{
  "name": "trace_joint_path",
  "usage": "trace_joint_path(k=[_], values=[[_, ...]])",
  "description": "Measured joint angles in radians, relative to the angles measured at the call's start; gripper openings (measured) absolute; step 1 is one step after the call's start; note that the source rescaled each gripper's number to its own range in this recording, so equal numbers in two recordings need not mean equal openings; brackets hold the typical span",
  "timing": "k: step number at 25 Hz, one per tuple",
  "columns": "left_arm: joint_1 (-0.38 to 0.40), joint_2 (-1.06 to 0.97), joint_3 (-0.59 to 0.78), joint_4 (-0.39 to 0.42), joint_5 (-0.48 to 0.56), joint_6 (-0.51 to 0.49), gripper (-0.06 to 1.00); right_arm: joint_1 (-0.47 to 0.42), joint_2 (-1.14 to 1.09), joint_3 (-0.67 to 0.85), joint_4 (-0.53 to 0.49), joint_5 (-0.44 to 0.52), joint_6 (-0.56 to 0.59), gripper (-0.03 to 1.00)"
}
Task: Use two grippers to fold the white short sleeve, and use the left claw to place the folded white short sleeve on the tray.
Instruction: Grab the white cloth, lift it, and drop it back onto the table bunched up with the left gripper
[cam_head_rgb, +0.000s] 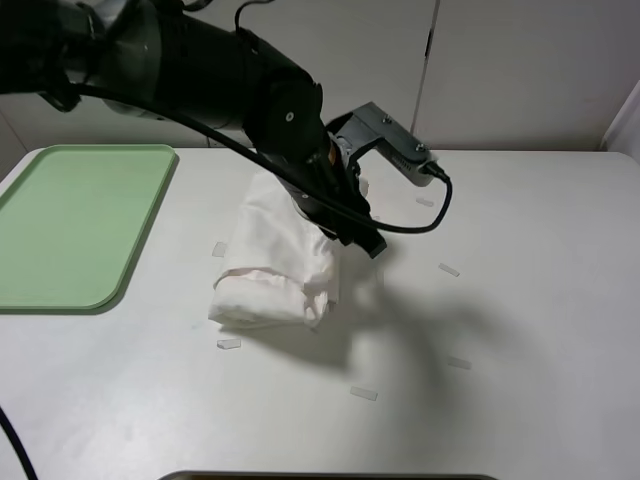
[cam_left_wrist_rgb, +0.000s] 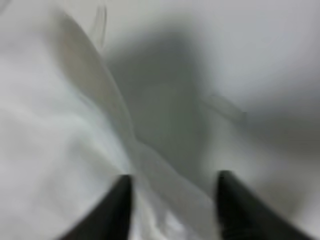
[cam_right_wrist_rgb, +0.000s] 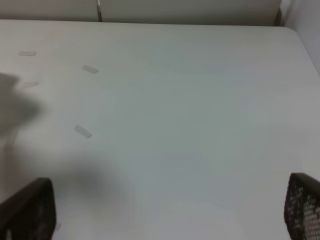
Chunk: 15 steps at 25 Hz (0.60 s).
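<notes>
Jaws of the left claw (cam_left_wrist_rgb: 172, 210) stand apart with a ridge of the white short sleeve (cam_head_rgb: 275, 265) running beneath the two dark fingers (cam_left_wrist_rgb: 120, 207), so it is in the air above the cloth and is not pinching it. That shirt lies folded in a bundle near the middle of the table (cam_head_rgb: 520, 300), its long axis running from the far side toward the near edge, with the tray (cam_head_rgb: 75, 225) well apart beyond it on the left arm's side. Only the left arm is at the cloth; the right gripper (cam_right_wrist_rgb: 165, 212) hangs wide open over bare table, holding nothing, so the carry toward the tray falls to the left.
</notes>
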Motion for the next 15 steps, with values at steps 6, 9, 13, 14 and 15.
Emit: trace_joint_path(k=[6,9,13,14,15], values=[[0.0,-0.015,-0.026,0.0,0.016,-0.003,0.72,0.0,0.0,0.0,0.0,0.0,0.0,1.0],[0.0,-0.015,-0.034,0.0,0.062,-0.003,0.84,0.0,0.0,0.0,0.0,0.0,0.0,1.0],[0.0,-0.015,-0.103,0.0,0.217,-0.003,0.87,0.0,0.0,0.0,0.0,0.0,0.0,1.0],[0.0,-0.015,-0.123,0.0,0.266,-0.003,0.87,0.0,0.0,0.0,0.0,0.0,0.0,1.0],[0.0,-0.015,-0.16,0.001,0.332,-0.004,0.87,0.0,0.0,0.0,0.0,0.0,0.0,1.0]])
